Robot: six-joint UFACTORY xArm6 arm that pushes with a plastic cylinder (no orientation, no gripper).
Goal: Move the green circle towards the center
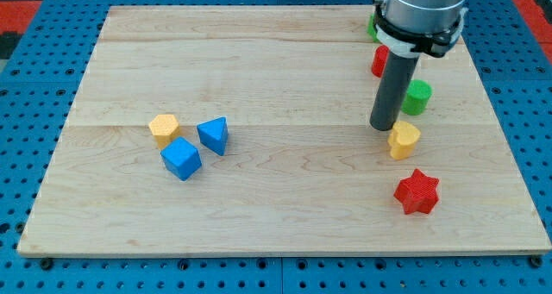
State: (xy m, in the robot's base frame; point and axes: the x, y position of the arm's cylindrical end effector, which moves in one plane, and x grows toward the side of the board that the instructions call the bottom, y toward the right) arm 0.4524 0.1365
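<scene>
The green circle (417, 96) lies at the view's right side of the wooden board (276, 190), partly hidden by my rod. My tip (384, 127) rests just left of and slightly below the green circle, right above a yellow heart block (403, 140). The tip does not touch the circle. A red block (379, 61) and a green block (373, 27) peek out behind the rod at the view's top right; their shapes are hidden.
A red star (417, 191) lies below the yellow heart. At the view's left are a yellow hexagon (163, 128), a blue triangle (213, 135) and a blue cube (181, 159). Blue pegboard surrounds the board.
</scene>
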